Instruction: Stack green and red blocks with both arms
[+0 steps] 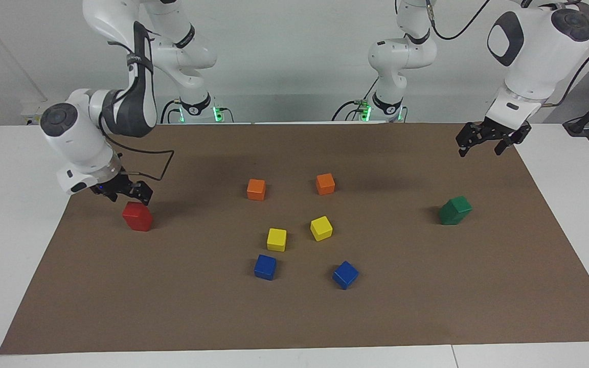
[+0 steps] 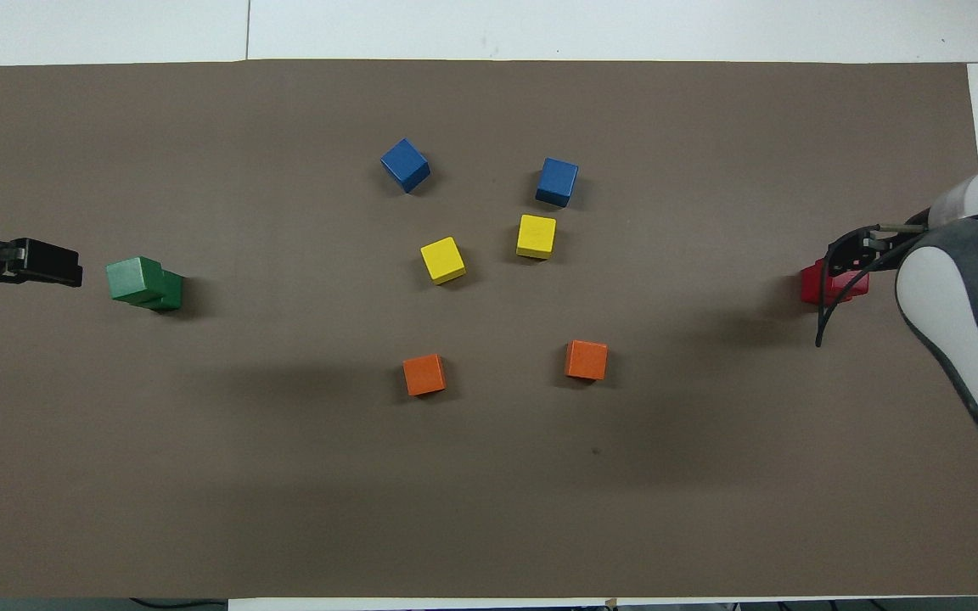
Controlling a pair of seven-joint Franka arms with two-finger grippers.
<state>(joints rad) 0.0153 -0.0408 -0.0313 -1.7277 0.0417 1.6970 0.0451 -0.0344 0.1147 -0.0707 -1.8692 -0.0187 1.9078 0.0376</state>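
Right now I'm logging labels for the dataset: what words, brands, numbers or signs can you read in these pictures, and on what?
None can be read.
Right arm's strap: small white print, too small to read.
Blocks, such as the red block and green block: plain faces, no marks.
Brown mat: no print.

Right gripper (image 1: 130, 193) hangs empty above red stack (image 1: 137, 216); left gripper (image 1: 484, 138) hovers near green stack (image 1: 455, 210).
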